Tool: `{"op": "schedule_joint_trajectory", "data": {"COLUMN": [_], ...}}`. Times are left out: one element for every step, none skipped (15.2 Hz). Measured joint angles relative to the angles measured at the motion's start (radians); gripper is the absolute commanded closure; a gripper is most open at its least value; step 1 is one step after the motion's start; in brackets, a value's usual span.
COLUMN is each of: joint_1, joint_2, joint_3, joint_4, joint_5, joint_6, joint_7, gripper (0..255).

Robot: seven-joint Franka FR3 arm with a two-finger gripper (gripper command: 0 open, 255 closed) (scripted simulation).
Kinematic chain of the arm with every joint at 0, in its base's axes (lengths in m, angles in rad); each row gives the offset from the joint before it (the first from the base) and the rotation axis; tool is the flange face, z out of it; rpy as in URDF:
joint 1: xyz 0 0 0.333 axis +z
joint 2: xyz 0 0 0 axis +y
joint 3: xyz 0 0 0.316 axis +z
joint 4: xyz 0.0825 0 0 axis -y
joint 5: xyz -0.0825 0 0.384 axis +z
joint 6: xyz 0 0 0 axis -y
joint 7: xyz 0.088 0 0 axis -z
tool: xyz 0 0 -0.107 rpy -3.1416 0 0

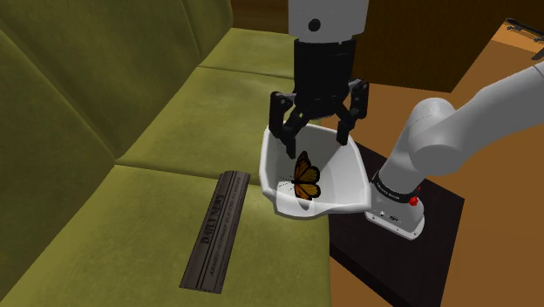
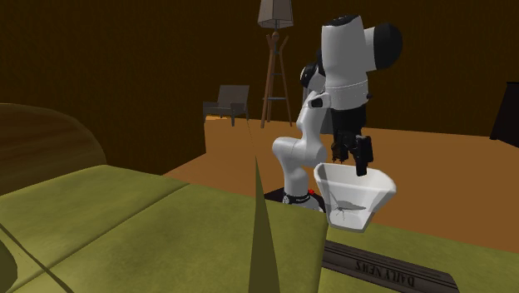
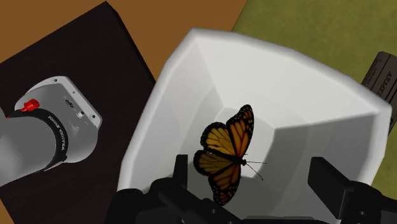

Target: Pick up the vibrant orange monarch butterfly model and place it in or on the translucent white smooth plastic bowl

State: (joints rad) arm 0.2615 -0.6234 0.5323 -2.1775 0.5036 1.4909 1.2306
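Observation:
An orange and black butterfly model (image 1: 305,177) is inside the white bowl (image 1: 270,161), wings spread flat, near the bowl's floor. The bowl sits at the edge of an olive green sofa seat, next to the arm's stand. My gripper (image 1: 316,133) hangs straight above the bowl, open, its fingers apart and their tips just below the rim. In the wrist view the butterfly (image 3: 226,153) lies beyond the gripper (image 3: 254,181), between the two fingertips (image 3: 181,170) but touching neither, with the bowl's wall (image 3: 191,95) around it. In the second exterior view the gripper (image 2: 350,162) dips into the bowl (image 2: 374,187).
A long dark block lettered "DAILY NEWS" (image 1: 214,231) lies on the sofa cushion (image 1: 131,227) beside the bowl. The dark stand (image 1: 436,218) and the arm's white base (image 1: 397,209) are close on the other side. A chair (image 2: 226,104) and a floor lamp (image 2: 274,50) stand far off.

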Motion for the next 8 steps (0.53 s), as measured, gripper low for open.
{"op": "schedule_joint_trajectory", "data": {"joint_1": [0.000,-0.001,-0.007,-0.011,-0.015,-0.018,-0.019,-0.019], "joint_2": [0.000,0.001,0.016,0.024,0.040,0.043,0.047,0.047], "joint_3": [0.000,-0.005,-0.009,-0.018,-0.022,-0.028,-0.030,-0.031], "joint_4": [0.000,0.014,0.047,0.073,0.114,0.129,0.139,0.143], "joint_5": [0.000,-0.003,-0.012,-0.019,-0.026,-0.031,-0.033,-0.034], "joint_6": [0.000,-0.013,-0.032,-0.052,-0.077,-0.090,-0.097,-0.101], "joint_7": [0.000,0.002,0.006,0.006,0.015,0.014,0.015,0.016], "gripper": [0,0,0,0,0,0,0,0]}}
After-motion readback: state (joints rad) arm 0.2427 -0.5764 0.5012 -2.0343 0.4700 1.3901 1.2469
